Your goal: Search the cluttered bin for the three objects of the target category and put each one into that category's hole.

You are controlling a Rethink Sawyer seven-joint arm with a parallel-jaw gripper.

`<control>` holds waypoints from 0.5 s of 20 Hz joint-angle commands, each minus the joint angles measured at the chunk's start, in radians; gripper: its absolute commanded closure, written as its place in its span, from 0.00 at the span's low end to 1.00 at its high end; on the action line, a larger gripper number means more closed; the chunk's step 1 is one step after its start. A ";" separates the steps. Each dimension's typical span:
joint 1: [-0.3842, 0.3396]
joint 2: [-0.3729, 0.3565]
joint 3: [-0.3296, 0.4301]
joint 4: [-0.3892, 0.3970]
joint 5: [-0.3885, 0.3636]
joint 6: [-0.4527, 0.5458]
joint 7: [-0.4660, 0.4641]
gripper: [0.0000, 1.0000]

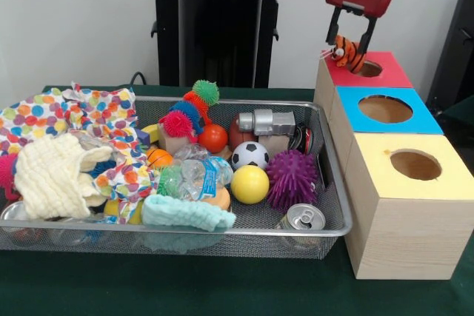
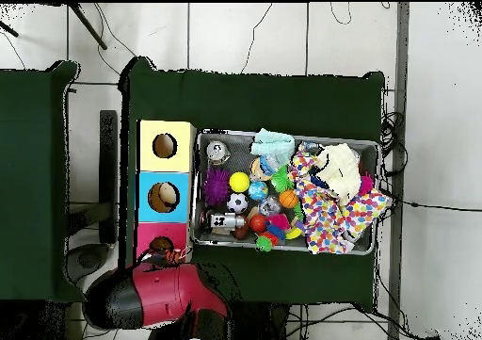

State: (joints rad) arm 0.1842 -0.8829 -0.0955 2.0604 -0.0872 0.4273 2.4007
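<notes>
Over the red-topped hole (image 1: pixel 368 69) we have the gripper (image 1: pixel 351 51), its two black fingers open around an orange striped plush toy (image 1: pixel 345 51) at the rim of the cutout, right at the box's near-left edge from the front. We count three wooden boxes in a row beside the bin (image 1: pixel 337 183): red, then the blue-topped hole (image 1: pixel 385 109), then the yellow-topped hole (image 1: pixel 415 164). Down in the mesh basket we count one soccer ball (image 1: pixel 250 155), one plain yellow ball (image 1: pixel 249 184), one orange ball (image 1: pixel 212 138) and one purple spiky ball (image 1: pixel 291 177), with a cluster of pink, blue, orange and green spiky balls (image 1: pixel 191 111) stacked behind. We also see one drink can (image 1: pixel 302 219) at the front corner, one crumpled plastic bottle (image 1: pixel 190 179), one polka-dot cloth (image 1: pixel 74 116), one cream cloth (image 1: pixel 55 174) and one mint cloth (image 1: pixel 187 213). From overhead, the red arm (image 2: pixel 155 294) reaches to the red box.
</notes>
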 commanded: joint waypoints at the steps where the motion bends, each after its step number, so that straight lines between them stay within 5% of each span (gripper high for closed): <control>1: -0.025 -0.037 0.065 -0.072 0.063 0.106 0.078 0.00; 10: -0.029 -0.080 0.075 -0.117 0.100 0.208 0.065 0.00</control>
State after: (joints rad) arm 0.1833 -0.9306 -0.0933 2.0475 -0.0416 0.4996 2.4007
